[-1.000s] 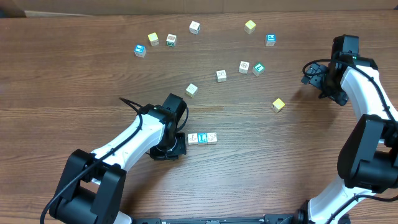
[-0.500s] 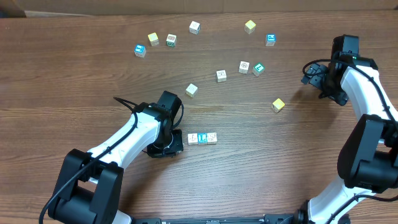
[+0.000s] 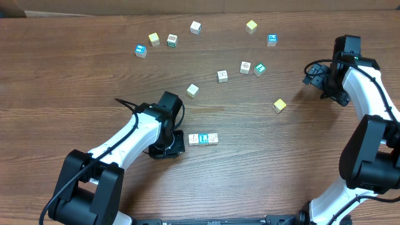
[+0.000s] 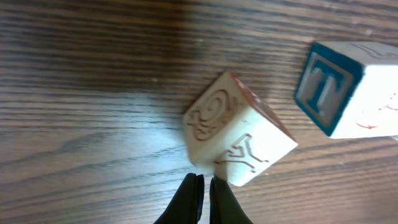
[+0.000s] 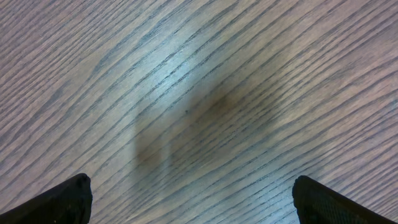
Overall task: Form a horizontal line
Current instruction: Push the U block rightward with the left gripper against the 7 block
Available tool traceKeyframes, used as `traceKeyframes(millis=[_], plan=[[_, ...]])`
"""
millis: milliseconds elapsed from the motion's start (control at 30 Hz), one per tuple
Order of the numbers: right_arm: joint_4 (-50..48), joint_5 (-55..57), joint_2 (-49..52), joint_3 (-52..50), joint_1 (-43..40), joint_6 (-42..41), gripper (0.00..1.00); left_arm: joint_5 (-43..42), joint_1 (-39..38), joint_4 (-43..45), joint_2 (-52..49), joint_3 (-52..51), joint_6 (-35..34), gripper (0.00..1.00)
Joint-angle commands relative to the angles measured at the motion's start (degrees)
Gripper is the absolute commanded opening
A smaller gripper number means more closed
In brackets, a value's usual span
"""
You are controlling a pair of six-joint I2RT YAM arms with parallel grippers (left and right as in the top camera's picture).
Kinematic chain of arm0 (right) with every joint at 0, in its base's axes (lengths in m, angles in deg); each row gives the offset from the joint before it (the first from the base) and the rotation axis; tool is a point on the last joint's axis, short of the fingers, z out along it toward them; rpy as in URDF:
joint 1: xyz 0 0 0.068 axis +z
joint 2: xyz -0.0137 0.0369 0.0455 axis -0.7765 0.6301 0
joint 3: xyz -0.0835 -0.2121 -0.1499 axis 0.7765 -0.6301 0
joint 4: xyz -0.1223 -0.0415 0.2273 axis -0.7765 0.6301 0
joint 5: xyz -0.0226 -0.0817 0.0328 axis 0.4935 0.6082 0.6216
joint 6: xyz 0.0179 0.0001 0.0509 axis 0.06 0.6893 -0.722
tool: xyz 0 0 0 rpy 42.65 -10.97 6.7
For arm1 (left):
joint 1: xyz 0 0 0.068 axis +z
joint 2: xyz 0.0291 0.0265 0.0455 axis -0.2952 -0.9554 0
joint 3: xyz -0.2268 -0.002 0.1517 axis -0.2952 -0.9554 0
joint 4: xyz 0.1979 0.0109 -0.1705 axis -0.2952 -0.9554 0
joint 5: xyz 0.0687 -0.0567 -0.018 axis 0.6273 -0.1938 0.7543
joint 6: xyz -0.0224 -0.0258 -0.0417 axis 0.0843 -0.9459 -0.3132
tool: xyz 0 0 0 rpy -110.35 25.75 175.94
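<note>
- My left pincer is pinched shut on nothing, its two dark fingertips pressed together; it hangs low over the bench, just left of the horizontal line
- The horizontal line lies a little below the middle of the bench; from above it reads as three small cubes in a straight left-to-right row, a pale one, a blue-faced one in the middle and another pale one; they look to be touching
- In my left wrist view the tan cube sits just ahead of my closed tips, one edge turned toward them, with carved marks on its faces; I cannot tell whether the tips rest against it
- Past it stands the blue-lettered cube, very close to the tan one; from this angle I cannot tell whether the two meet
- My right pincer stands wide, one finger at each lower corner of its view and only bare wood grain between them; it holds nothing, and sits near the right edge of the bench, well apart from the line
- Loose cubes lie scattered across the far half of the bench; a yellow cube rests between the line and my right arm; a pale cube lies just beyond my left arm
</note>
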Motion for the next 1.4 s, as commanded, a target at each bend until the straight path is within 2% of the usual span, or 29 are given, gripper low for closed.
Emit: traceKeyframes(millis=[0, 567, 1367], plan=[[-0.3, 0.2, -1.2, 1.2, 0.0, 0.0, 1.0, -3.8, 0.3, 0.6, -0.1, 1.3, 0.0, 0.04], [-0.3, 0.2, -1.2, 1.2, 0.0, 0.0, 1.0, -6.3, 0.3, 5.3, -0.1, 1.3, -0.7, 0.04], [-0.3, 0.2, -1.2, 1.2, 0.0, 0.0, 1.0, -6.7, 0.2, 1.8, -0.1, 1.3, -0.6, 0.04]])
